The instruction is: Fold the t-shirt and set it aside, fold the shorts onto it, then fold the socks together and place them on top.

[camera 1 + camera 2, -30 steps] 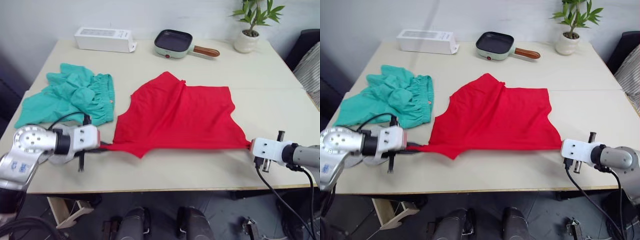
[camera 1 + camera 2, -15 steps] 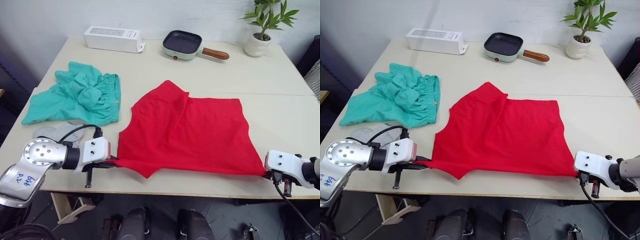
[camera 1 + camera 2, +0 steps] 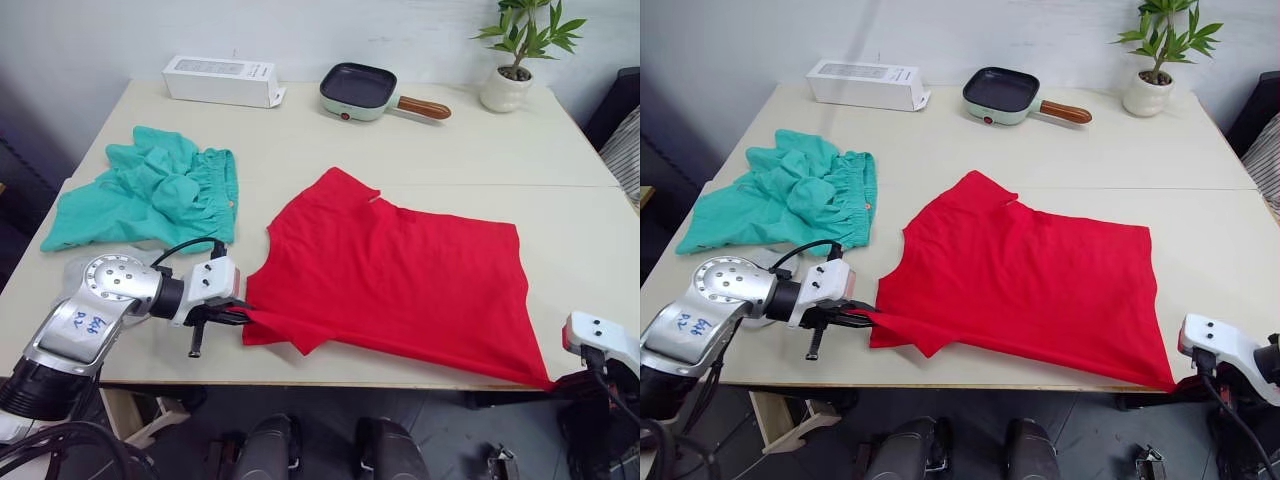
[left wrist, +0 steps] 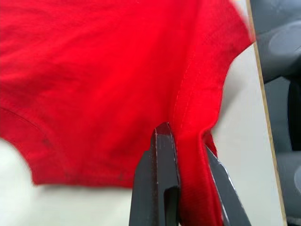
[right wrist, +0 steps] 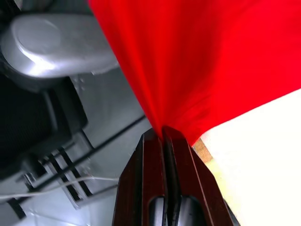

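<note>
T-shirt (image 3: 400, 285): spread flat across the middle of the table (image 3: 560, 140), stretched between the two grippers, its right bottom corner drawn past the near table edge.
Left gripper (image 3: 238, 314): fingers (image 4: 160, 179) closed on a fold of the t-shirt's left edge, near the table's front.
Right gripper (image 5: 165, 136): fingers pinched tight on the t-shirt's right corner, just off the near table edge.
Shorts (image 3: 150, 195): bunched at the table's left, just beside the t-shirt.
Socks (image 3: 760, 318): a pale patch beside the left arm, mostly hidden.
Far edge: white box (image 3: 220, 80), pan (image 3: 365, 90), potted plant (image 3: 510, 65).
</note>
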Controlling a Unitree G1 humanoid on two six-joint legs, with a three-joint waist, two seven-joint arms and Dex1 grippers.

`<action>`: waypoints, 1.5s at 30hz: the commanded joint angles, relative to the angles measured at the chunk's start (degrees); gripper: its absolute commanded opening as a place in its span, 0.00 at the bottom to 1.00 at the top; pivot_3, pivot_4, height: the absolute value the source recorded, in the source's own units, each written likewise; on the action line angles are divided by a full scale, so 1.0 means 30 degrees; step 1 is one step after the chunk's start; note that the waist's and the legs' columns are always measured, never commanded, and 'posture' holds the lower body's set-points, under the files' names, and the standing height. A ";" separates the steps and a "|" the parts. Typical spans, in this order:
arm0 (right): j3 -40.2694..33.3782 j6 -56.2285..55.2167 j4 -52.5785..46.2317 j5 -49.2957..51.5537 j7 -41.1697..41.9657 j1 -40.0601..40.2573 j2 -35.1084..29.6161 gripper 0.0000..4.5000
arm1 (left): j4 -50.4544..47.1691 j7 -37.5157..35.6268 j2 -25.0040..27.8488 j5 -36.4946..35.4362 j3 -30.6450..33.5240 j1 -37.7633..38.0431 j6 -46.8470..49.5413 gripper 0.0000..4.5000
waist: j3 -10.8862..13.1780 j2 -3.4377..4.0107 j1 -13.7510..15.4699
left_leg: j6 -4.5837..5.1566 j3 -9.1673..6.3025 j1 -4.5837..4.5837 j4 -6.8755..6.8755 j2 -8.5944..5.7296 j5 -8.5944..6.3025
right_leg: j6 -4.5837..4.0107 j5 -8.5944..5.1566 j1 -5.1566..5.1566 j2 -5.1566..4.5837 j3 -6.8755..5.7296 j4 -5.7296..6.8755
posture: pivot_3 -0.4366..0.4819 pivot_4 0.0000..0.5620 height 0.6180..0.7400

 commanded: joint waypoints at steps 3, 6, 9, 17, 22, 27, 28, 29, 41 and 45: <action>0.0489 0.0537 0.0886 0.0360 0.0047 -0.0884 0.0000 0.01 | 0.1517 -0.0493 -0.0603 0.1000 -0.1101 -0.1281 -0.0046 0.00 | 0.0003 0.0006 0.0020 | -0.0008 0.0007 -0.0006 0.0015 -0.0001 -0.0007 | -0.0002 -0.0001 -0.0010 -0.0002 0.0000 0.0012 | 0.48 0.27 1.00; 0.1013 0.1039 0.1439 0.0571 -0.0182 -0.1924 0.0209 0.01 | 0.3058 -0.0287 -0.1699 0.1280 -0.1492 -0.2576 0.0251 0.00 | 0.0003 0.0005 0.0046 | -0.0024 0.0007 -0.0007 0.0022 -0.0002 -0.0020 | -0.0002 -0.0001 -0.0009 -0.0006 0.0002 0.0011 | 0.48 0.27 1.00; 0.1203 0.2398 0.1604 0.1317 -0.0419 -0.3310 0.0521 0.01 | 0.4396 -0.0366 -0.2371 0.1399 -0.1540 -0.3573 0.0630 0.00 | 0.0004 0.0004 0.0043 | -0.0032 0.0006 -0.0021 0.0046 -0.0003 -0.0032 | -0.0002 -0.0001 -0.0012 -0.0013 0.0001 0.0016 | 0.48 0.27 1.00; 0.0985 0.4839 0.0630 0.2723 -0.0888 -0.3740 0.0610 0.01 | 0.5552 -0.0746 -0.2815 0.1406 -0.1521 -0.4289 0.1668 0.00 | 0.0003 0.0005 0.0012 | 0.0011 0.0008 -0.0029 0.0081 0.0012 -0.0031 | -0.0009 -0.0005 -0.0034 -0.0006 -0.0004 0.0054 | 0.48 0.27 1.00; -0.0124 0.5863 -0.0179 0.3112 -0.3204 -0.3622 0.1904 0.00 | 0.5698 -0.0059 -0.3321 0.1458 -0.1196 -0.4108 0.1793 0.05 | 0.0003 0.0004 0.0033 | 0.0013 0.0010 -0.0033 0.0098 0.0012 -0.0036 | -0.0008 -0.0004 -0.0030 -0.0013 0.0002 0.0057 | 0.48 0.27 1.00; -0.3156 0.6113 -0.1476 0.3700 -0.4948 -0.2708 0.3490 0.29 | 0.5989 0.2340 -0.4767 0.1045 0.0623 -0.3672 0.0743 0.35 | 0.0003 0.0004 0.0131 | 0.0003 0.0005 -0.0041 0.0102 0.0008 -0.0042 | -0.0005 -0.0002 -0.0031 -0.0024 0.0001 0.0061 | 0.48 0.27 1.00; -0.3722 0.6180 -0.1700 0.3784 -0.5260 -0.2482 0.3757 0.37 | 0.5929 0.2666 -0.4998 0.0950 0.0966 -0.3522 0.0509 0.42 | 0.0003 0.0003 0.0112 | 0.0009 0.0000 -0.0044 0.0101 0.0008 -0.0039 | -0.0004 -0.0002 -0.0031 -0.0022 -0.0004 0.0060 | 0.48 0.27 1.00; -0.4428 0.5769 -0.1965 0.3733 -0.5315 -0.2005 0.4026 0.45 | 0.5859 0.2983 -0.5245 0.0831 0.1317 -0.3329 0.0330 0.50 | 0.0003 0.0004 0.0109 | 0.0012 0.0000 -0.0042 0.0099 0.0010 -0.0040 | -0.0003 -0.0001 -0.0029 -0.0018 -0.0002 0.0061 | 0.48 0.27 1.00; -1.0530 0.4459 -0.8271 0.7702 -0.5476 0.1025 0.8523 0.54 | 0.3110 0.0846 -0.4143 -0.0707 0.3849 0.0816 -0.5392 0.39 | -0.0009 -0.0012 -0.0052 | -0.0073 0.0014 -0.0007 0.0084 0.0036 -0.0127 | 0.0008 0.0005 -0.0002 -0.0002 0.0020 0.0037 | 0.48 0.27 1.00; -0.6293 -0.0827 -0.9806 0.4979 -0.6122 0.1357 1.0948 0.23 | 0.2077 0.0056 -0.4683 -0.0204 0.2247 0.1514 -0.6500 0.12 | -0.0016 0.0000 0.0097 | -0.0095 0.0013 -0.0001 0.0075 0.0040 -0.0141 | 0.0005 0.0003 0.0009 -0.0005 0.0029 0.0012 | 0.48 0.27 1.00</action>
